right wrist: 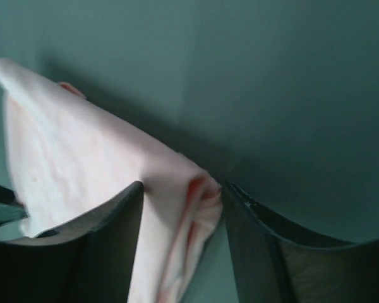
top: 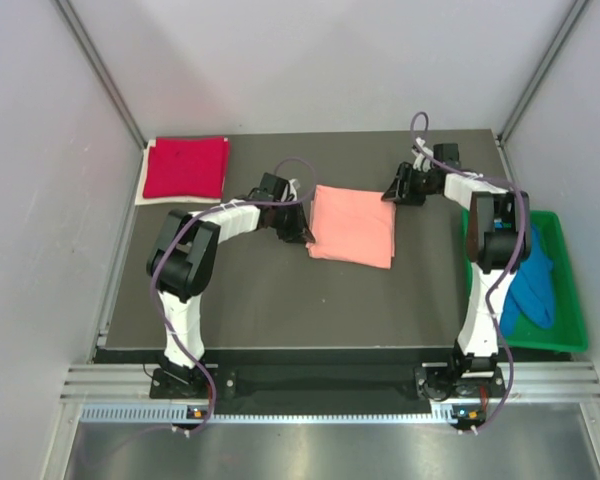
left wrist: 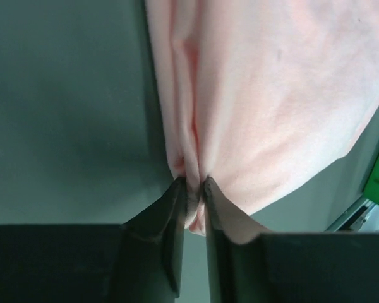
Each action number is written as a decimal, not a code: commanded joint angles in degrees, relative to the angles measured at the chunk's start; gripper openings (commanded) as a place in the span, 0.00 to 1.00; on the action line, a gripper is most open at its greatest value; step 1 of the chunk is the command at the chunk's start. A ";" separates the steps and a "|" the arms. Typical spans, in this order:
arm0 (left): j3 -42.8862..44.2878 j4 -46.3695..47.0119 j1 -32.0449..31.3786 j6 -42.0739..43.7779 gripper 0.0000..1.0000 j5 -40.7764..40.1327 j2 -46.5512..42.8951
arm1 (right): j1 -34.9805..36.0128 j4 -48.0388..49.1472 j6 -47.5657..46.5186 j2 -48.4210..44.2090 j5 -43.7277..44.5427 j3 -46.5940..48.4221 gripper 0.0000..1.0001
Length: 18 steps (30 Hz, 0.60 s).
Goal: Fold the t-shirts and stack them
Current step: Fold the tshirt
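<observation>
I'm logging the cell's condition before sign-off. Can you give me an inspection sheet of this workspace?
Surface: dark table, no spills seen.
Job's things: pink shirt folded, mid-table; red shirt folded, far left corner; blue shirt crumpled in the green tray; none stacked.
Clutter: green tray at the right side; white sheet under the red shirt.
Hands: left hand close around a fold at the pink shirt's edge, grip unclear; right hand open around the pink shirt's corner.
Cables: purple cables loop along both arms.
Surroundings: pale walls; metal rail at the near edge.
</observation>
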 commanded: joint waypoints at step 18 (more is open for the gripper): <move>-3.61 4.19 1.02 -6.26 0.42 0.61 -2.63 | -2.67 16.43 13.46 2.64 -4.93 1.09 0.32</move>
